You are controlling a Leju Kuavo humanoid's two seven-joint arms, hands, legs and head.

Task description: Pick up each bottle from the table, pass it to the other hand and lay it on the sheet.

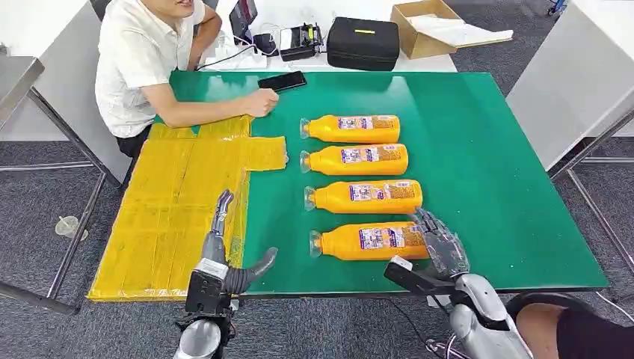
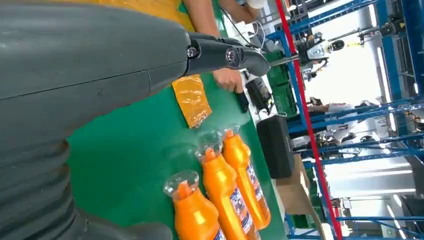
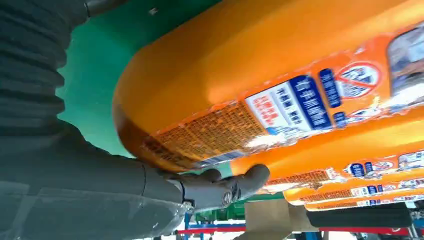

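On green surface (image 1: pixel 478 187) beside sheet (image 1: pixel 172 209): 4 bottles, all lying, 0 on sheet. Right hand (image 1: pixel 441 243) at base of nearest bottle (image 1: pixel 370 241), fingers over it, grip not closed yet by my read. Left hand (image 1: pixel 224 247) empty, fingers spread, at sheet edge. All 4 transfers remain.

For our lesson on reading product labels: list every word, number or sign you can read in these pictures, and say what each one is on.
Nearest orange bottle, label: blue and red print, too blurred to read.
Same label: a red circle with a slash, a prohibition sign; what it bars cannot be made out.
Labels on the other three bottles: too small to read.
Black case: a yellow mark, no legible text.
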